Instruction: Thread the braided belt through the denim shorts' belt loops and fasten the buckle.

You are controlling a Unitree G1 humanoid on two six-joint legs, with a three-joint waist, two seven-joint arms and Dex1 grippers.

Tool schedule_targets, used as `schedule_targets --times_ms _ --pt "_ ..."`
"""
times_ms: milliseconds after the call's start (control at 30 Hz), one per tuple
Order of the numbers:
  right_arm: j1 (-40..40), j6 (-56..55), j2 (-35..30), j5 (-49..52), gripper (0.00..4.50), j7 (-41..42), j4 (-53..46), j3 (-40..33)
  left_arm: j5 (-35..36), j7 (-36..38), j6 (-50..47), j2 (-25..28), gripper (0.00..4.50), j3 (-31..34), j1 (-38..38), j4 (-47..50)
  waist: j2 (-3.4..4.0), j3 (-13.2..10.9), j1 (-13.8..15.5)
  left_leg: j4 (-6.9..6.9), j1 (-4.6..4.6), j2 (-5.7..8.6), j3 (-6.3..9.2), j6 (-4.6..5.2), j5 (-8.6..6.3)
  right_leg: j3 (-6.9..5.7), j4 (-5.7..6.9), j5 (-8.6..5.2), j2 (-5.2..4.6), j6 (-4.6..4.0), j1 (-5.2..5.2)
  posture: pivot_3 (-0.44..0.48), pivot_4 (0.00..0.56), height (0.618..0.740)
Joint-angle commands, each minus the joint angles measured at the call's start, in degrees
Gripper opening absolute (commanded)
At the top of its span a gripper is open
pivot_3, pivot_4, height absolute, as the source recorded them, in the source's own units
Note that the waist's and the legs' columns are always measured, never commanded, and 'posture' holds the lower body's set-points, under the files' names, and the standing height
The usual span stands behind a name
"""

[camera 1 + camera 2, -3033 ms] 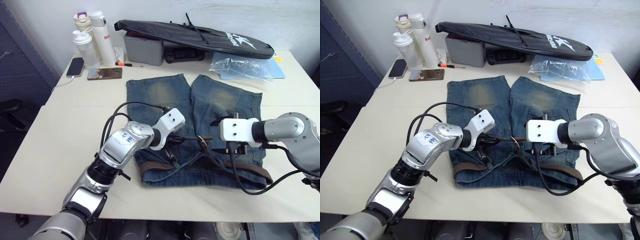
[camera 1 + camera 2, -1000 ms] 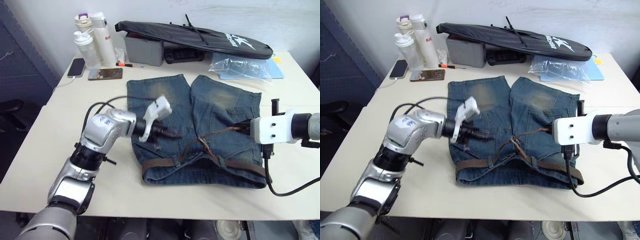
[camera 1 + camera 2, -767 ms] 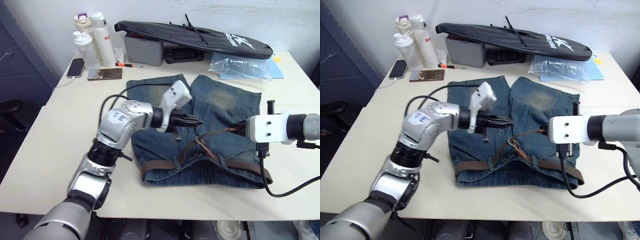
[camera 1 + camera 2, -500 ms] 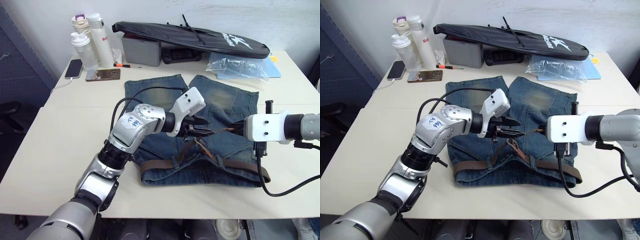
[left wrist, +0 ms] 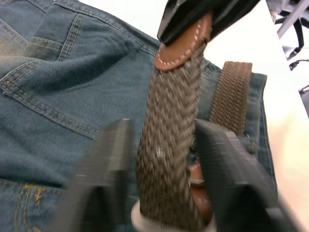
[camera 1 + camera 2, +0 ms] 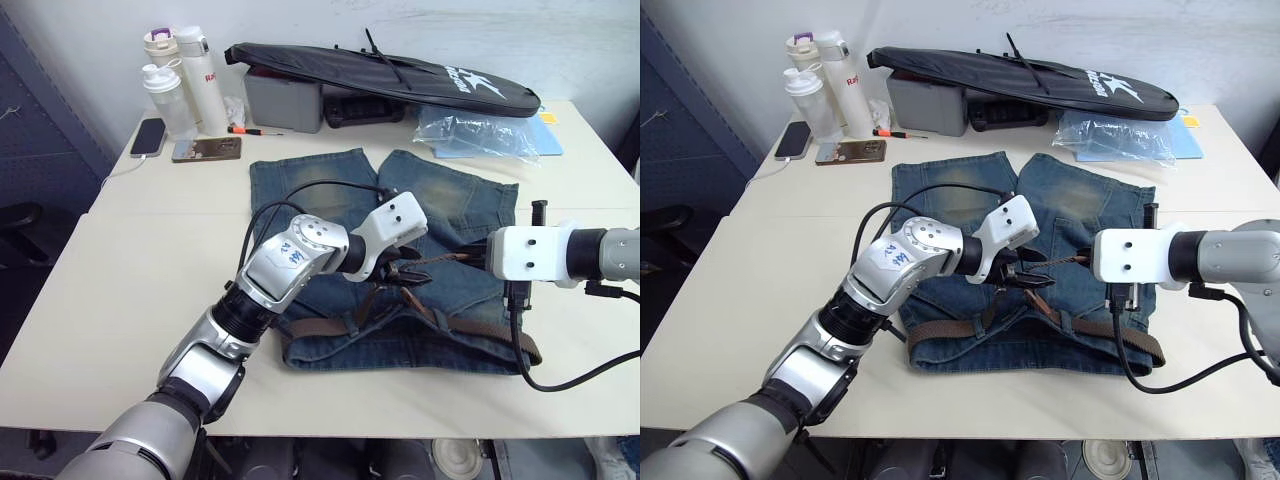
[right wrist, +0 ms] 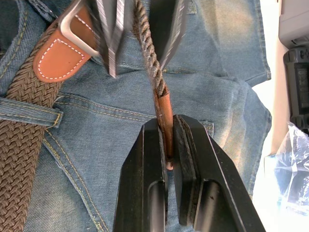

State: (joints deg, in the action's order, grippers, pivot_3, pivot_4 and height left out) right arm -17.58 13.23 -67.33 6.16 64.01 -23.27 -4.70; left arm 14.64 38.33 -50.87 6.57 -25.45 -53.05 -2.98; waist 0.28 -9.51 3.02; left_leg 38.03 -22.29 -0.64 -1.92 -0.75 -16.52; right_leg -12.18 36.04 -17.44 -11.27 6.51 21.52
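Reaching further right, left gripper straddles the braided belt, fingers apart; right gripper pinches its tan tip; strap runs between them.

My table is pale cream. The denim shorts lie flat in its middle. Behind the shorts lie two phones, bottles, a grey box and a plastic bag.

Faded blue shorts lie flat on the worktop, waistband nearest the robot. The brown woven belt runs along the waistband; its tan tip is lifted off the denim. The silver buckle rests on the shorts.
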Motion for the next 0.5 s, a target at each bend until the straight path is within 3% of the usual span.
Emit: schedule_targets --times_ms 33,300,500 --pt "0.2 0.4 0.3 0.1 0.00 -0.9 -2.6 -1.0 0.1 -1.0 -0.3 -1.4 0.15 2.4 -1.7 0.6 0.01 0.0 0.0 0.00 -0.01 0.01 0.00 0.00 0.00 0.00 0.00 0.00 -0.01 0.00 0.00 0.000 0.150 0.645" --pt "-0.1 8.8 3.6 4.0 0.00 -2.2 -6.3 0.4 4.1 -1.7 -6.4 -4.6 0.07 7.8 -2.1 -0.2 0.01 0.0 0.0 0.01 0.00 -0.01 0.01 0.00 0.00 0.00 0.01 0.00 0.00 0.00 0.00 0.000 0.150 0.645" --pt "0.2 15.6 4.3 9.1 2.60 -2.3 -8.3 -4.3 6.8 -3.4 -13.4 -6.9 0.00 12.4 -1.7 -0.8 0.00 0.0 0.0 -0.01 -0.02 0.00 0.02 0.00 0.00 -0.01 -0.03 0.00 0.01 0.00 0.01 0.000 0.150 0.645"
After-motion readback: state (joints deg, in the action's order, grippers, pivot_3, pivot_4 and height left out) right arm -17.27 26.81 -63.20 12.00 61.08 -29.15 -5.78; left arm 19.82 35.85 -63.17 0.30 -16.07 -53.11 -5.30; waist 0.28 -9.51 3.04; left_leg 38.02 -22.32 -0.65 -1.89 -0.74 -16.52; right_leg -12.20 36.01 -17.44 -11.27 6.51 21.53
